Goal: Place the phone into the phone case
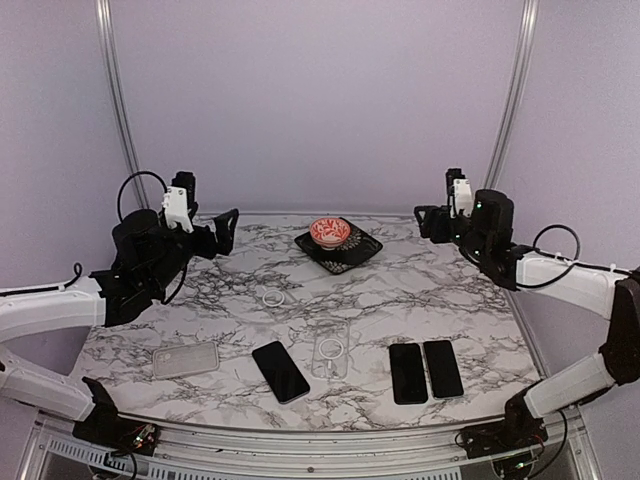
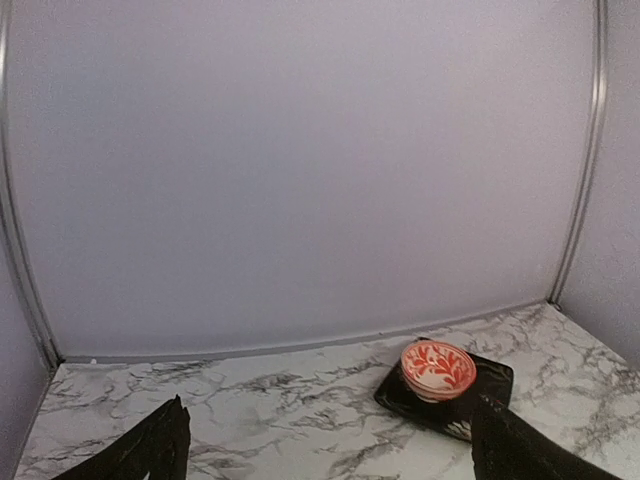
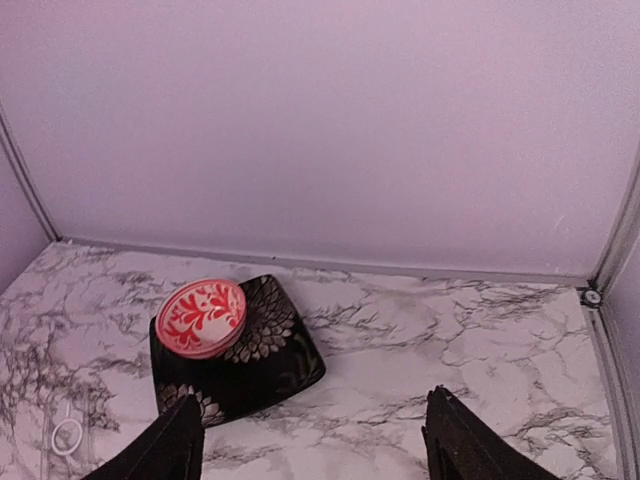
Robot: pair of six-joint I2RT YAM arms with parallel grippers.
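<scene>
Black phone (image 1: 280,371): flat, dark screen up, turned diagonally, front left of centre. Clear case (image 1: 331,350): flat, just right of black phone, apart from it, white ring in middle, long side running front to back. Second clear case (image 1: 185,358): flat, well left, lying crosswise. Further right, side by side, nearly touching, both dark and flat: inner phone (image 1: 407,373), outer phone (image 1: 443,369).

A flat white table top with grey marble lines (image 1: 420,290) is sitting between plain pale purple walls (image 1: 320,100). Thin silver metal poles (image 1: 117,100) are running up the back corners. Soft, even light is falling everywhere.
</scene>
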